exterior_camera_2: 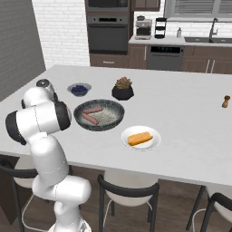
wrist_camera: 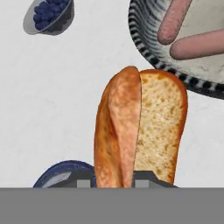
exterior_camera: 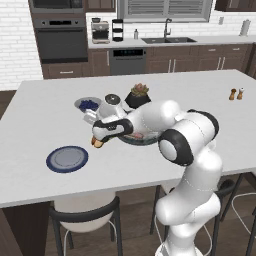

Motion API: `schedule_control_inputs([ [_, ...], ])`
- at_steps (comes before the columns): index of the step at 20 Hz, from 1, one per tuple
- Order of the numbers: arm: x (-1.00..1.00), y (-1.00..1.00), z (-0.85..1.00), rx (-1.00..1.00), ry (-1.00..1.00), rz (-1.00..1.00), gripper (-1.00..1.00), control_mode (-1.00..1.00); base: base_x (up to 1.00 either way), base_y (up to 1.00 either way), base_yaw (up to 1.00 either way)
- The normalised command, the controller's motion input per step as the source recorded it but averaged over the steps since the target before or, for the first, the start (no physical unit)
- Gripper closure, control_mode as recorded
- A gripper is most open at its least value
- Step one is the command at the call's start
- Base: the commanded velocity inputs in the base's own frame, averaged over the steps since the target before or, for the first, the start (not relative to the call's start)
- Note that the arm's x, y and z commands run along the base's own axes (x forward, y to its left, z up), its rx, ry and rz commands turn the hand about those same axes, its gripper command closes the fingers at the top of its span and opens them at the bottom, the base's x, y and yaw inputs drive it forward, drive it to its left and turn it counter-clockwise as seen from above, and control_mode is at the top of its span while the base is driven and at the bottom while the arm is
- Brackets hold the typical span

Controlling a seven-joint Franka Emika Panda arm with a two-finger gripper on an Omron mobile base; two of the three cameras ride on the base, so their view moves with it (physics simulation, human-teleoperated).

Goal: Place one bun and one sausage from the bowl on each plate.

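- golden-brown split bun is clamped between the two-finger gripper and held above the white counter, just left of the wide dark grey-blue bowl.
- bowl holds two pink sausages.
- dark blue plate with a greyish centre lies bare, left of the bowl and nearer the counter's front edge.
- plain white plate, right of the bowl, carries a second bun.
- small bowl of blue berries sits behind the bowl.

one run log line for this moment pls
end effector: shut on bun | over counter, between bowl and blue plate | white plate: holds bun
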Motion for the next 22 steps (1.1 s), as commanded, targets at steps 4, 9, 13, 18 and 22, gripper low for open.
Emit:
schedule_control_inputs([
  [4, 0.0, 0.57, -0.01, -0.13, 0.19, 0.01, 1.0, -1.0, 0.0, 0.0, 0.0],
  [9, 0.0, 0.39, -0.24, -0.1, 0.09, 0.02, 1.0, -1.0, 0.0, 0.0, 0.0],
  [13, 0.0, 0.45, -0.34, -0.06, 0.03, 0.02, 1.0, -1.0, 0.0, 0.0, 0.0],
  [18, 0.0, 0.56, -0.29, -0.01, 0.02, 0.01, 1.0, -1.0, 0.0, 0.0, 0.0],
  [22, 0.0, 0.47, -0.31, -0.02, 0.02, 0.0, 1.0, -1.0, 0.0, 0.0, 0.0],
])
